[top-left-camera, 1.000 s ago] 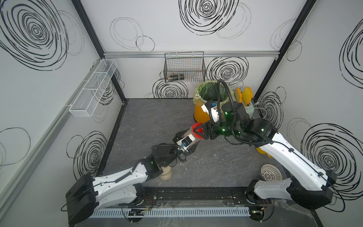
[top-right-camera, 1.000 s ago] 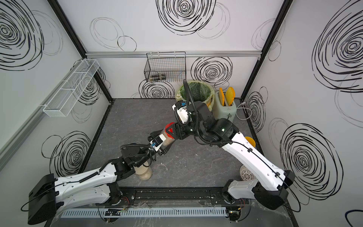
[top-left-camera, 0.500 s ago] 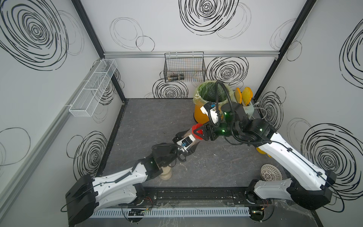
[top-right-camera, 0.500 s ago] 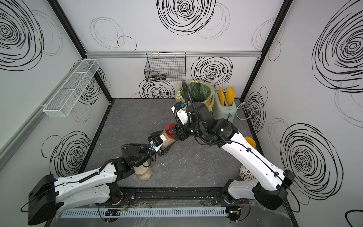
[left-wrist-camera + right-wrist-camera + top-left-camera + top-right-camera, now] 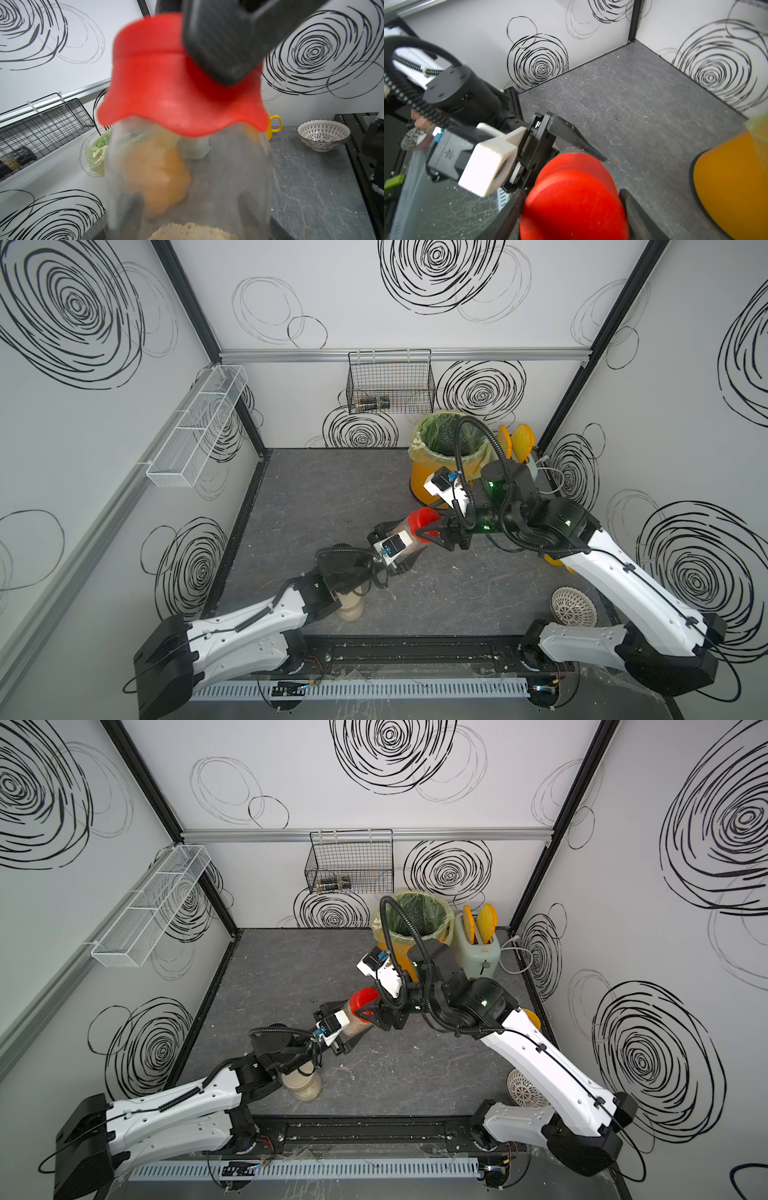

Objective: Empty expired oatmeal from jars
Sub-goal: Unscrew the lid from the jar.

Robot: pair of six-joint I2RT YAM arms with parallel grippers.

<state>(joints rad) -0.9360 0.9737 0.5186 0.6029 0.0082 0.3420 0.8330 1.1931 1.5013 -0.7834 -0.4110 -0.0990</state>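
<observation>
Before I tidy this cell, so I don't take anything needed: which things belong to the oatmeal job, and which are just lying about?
Job: jar in the left gripper, its red cap in the right gripper, oatmeal, second jar, bin.
Lying about: toaster, bowl, mug, wire basket, mesh shelf.

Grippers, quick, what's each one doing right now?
Left gripper: closed on the slim clear oatmeal jar.
Right gripper: closed on that jar's red screw cap.
</observation>
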